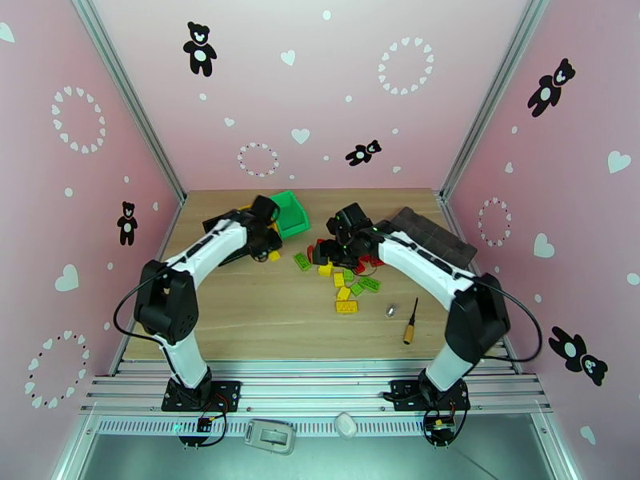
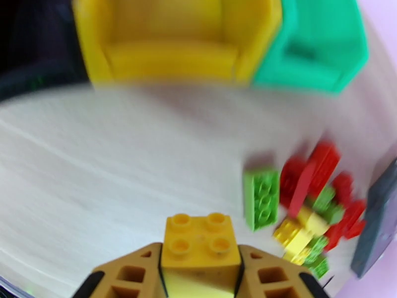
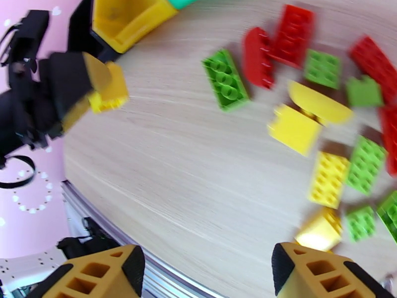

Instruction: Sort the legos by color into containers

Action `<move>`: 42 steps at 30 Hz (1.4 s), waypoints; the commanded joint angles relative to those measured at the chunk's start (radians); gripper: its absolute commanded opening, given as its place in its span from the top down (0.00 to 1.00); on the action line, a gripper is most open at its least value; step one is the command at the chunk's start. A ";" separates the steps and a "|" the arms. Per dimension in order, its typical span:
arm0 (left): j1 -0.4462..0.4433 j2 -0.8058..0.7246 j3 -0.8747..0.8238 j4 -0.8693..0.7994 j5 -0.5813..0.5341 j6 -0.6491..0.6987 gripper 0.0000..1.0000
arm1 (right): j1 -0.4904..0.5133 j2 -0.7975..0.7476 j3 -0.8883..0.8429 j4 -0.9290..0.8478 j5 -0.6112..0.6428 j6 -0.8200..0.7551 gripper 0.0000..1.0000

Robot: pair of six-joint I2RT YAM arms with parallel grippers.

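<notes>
So, left gripper (image 2: 201, 266) is clamped on a chunky yellow four-stud plastic brick (image 2: 200, 237). Meanwhile right gripper (image 3: 208, 269) is wide open, empty.

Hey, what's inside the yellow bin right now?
Nothing shows in the yellow bin: its visible floor and walls look bare, though blurred. From above, the left arm covers most of it.

Ahead of the left wrist, bare table (image 2: 124, 160) lay open toward 12 o'clock as far as the yellow container (image 2: 168, 60). The green container (image 2: 317, 55) blocked 1 o'clock. Scattered legos (image 2: 310, 219) and a dark tray (image 2: 379, 219) crowded 3 o'clock.
</notes>
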 commanded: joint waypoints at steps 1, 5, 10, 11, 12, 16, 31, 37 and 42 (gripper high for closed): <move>0.073 0.014 0.079 -0.045 0.009 0.064 0.67 | 0.000 0.053 0.095 0.010 -0.053 -0.005 0.29; 0.143 0.105 0.210 -0.083 0.008 0.102 0.67 | -0.002 0.103 0.189 -0.040 -0.045 -0.031 0.29; 0.185 0.246 0.392 -0.122 0.022 0.125 0.65 | -0.007 0.158 0.272 -0.129 -0.006 -0.055 0.30; 0.189 0.277 0.435 -0.134 0.021 0.129 0.63 | -0.010 0.160 0.274 -0.135 0.001 -0.055 0.30; 0.191 0.310 0.477 -0.151 0.018 0.135 0.60 | -0.011 0.160 0.275 -0.144 0.013 -0.055 0.30; 0.200 0.394 0.608 -0.196 0.017 0.146 0.36 | -0.016 0.153 0.269 -0.171 0.051 -0.062 0.30; 0.125 0.157 0.323 -0.102 0.033 0.187 0.23 | -0.031 0.061 0.090 -0.222 0.173 -0.032 0.32; -0.001 0.006 0.076 -0.032 0.026 0.169 0.24 | -0.031 -0.007 -0.027 -0.215 0.205 0.009 0.35; -0.138 -0.060 -0.072 0.044 0.036 0.132 0.26 | -0.032 -0.082 -0.138 -0.207 0.228 0.040 0.35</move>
